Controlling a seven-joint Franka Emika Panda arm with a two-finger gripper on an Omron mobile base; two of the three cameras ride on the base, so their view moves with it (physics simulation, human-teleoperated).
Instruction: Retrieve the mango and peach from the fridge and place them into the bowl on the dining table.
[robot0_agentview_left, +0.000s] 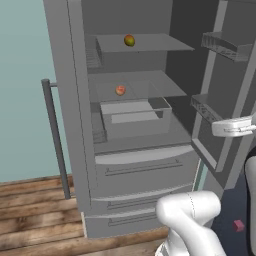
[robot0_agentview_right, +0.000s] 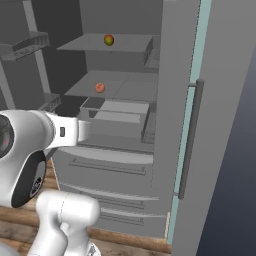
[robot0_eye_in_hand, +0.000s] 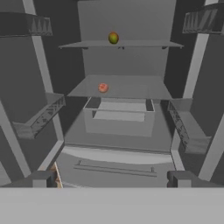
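The fridge (robot0_agentview_left: 145, 170) stands with both upper doors swung open, its grey shelves facing me. On the top shelf lies the mango (robot0_agentview_left: 129, 40) (robot0_agentview_right: 109, 39) (robot0_eye_in_hand: 113, 38), yellow-green with a red blush. One shelf lower, slightly to the left, rests the pinkish-red peach (robot0_agentview_left: 120, 90) (robot0_agentview_right: 100, 87) (robot0_eye_in_hand: 103, 88). My gripper (robot0_eye_in_hand: 111, 179) is open with nothing between its fingers. It hangs in front of the fridge opening, well short of both fruits and above the peach's shelf. The bowl and the dining table are out of view.
A grey crisper drawer (robot0_eye_in_hand: 119, 111) sits under the peach's shelf. Door bins (robot0_agentview_left: 222, 45) (robot0_agentview_right: 30, 44) jut out from both open doors. The left door's bar handle (robot0_agentview_left: 55, 140) and the right door's handle (robot0_agentview_right: 192, 137) flank me. A small pink cube (robot0_agentview_left: 238, 225) lies on the floor.
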